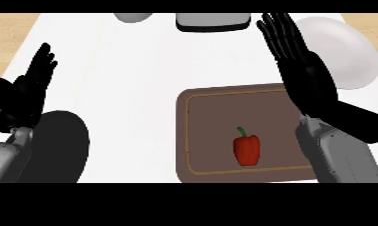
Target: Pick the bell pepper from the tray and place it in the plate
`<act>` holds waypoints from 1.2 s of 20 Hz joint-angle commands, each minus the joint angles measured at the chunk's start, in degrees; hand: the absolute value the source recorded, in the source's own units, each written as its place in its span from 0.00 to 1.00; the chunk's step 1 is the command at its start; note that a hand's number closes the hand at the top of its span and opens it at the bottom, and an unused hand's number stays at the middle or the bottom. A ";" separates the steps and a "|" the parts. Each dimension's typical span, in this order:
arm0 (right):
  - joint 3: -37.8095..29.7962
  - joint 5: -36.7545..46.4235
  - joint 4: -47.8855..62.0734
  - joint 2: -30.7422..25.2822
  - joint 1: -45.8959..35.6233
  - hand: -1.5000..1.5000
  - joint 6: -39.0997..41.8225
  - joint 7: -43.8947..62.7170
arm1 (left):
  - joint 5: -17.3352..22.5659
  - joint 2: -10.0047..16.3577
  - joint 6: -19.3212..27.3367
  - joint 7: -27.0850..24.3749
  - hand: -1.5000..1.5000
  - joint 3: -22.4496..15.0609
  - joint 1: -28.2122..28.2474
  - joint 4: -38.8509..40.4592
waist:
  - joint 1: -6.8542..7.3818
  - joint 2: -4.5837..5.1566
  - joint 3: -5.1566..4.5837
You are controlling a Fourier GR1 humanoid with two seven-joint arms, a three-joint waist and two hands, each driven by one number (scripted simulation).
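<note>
My right forearm (336, 155) is closest, a grey sleeve running up along the right side of the tray (182, 135) and covering that edge, so I cannot see the rim there. Above it my right hand (303, 75) stands edge-on over the tray's far right corner, fingers straight and together, holding nothing. It hides the near-left part of the plate (343, 45), a white round that lies beyond the tray's right corner and is also cut by the view's right edge.

The bell pepper (247, 150) lies inside the tray, towards its near side, apart from both hands. It is red and glossy, longer than wide, with a short green stem pointing away from me.

Well left of the tray, my left hand (29, 90) rests open with its fingers up, the left forearm (11, 155) mostly out of view. A dark rounded shape shows against the white counter (133, 70) between it and the tray. Beyond the tray, a grey block (212, 21) and a pale rounded thing (133, 17) are cut off; I cannot tell what they are.
</note>
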 commanded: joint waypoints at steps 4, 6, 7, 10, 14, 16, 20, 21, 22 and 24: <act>-10.02 -0.28 -0.61 -8.28 2.61 1.00 -3.25 7.50 | 2.16 -6.95 -0.62 3.99 0.50 -5.38 7.54 0.70 | -0.48 -0.06 -2.54; -13.18 1.24 0.19 -12.85 3.63 1.00 -4.13 10.85 | 5.46 -10.39 -2.03 4.95 0.50 -6.26 10.24 2.03 | -1.17 -0.04 -2.67; -7.24 18.39 3.58 -24.13 5.23 1.00 -2.34 9.86 | 4.53 -8.56 -1.98 4.59 0.50 -5.46 7.71 1.38 | -4.05 0.86 -4.88; -15.30 17.64 3.78 -14.14 11.89 0.00 -19.33 10.41 | 6.45 -12.91 -3.37 4.28 0.50 -8.08 10.81 0.04 | -1.88 -0.11 -2.57; -15.61 14.14 -9.19 -7.90 24.98 0.00 -20.77 3.97 | 4.88 -16.09 -1.90 5.06 0.50 -10.18 11.51 -0.90 | -0.85 -0.21 -2.45; -15.24 15.14 -11.77 -7.44 29.00 0.00 -19.03 2.88 | 4.38 -15.33 -4.26 4.89 0.50 -8.85 12.48 -2.30 | 0.31 0.01 -2.46; -14.65 19.27 -16.00 -11.99 28.82 0.00 -15.26 11.19 | 4.08 -14.91 -7.53 3.15 0.50 -6.14 12.41 1.98 | 0.61 0.09 -2.50; -15.07 17.83 -20.28 -14.43 33.78 0.00 -12.01 11.32 | 3.59 -16.22 -6.55 2.91 0.50 -6.96 10.89 1.91 | -0.02 -0.01 -2.52; -13.67 19.95 -20.13 -17.42 31.75 0.00 -10.39 16.22 | 2.99 -17.82 -5.14 2.44 0.50 -7.90 10.99 3.14 | 0.02 0.03 -2.58; -10.39 22.98 -20.87 -20.49 34.54 0.00 -6.65 18.73 | 3.74 -16.37 -5.30 4.64 0.50 -7.26 10.89 1.17 | 0.10 0.00 -2.61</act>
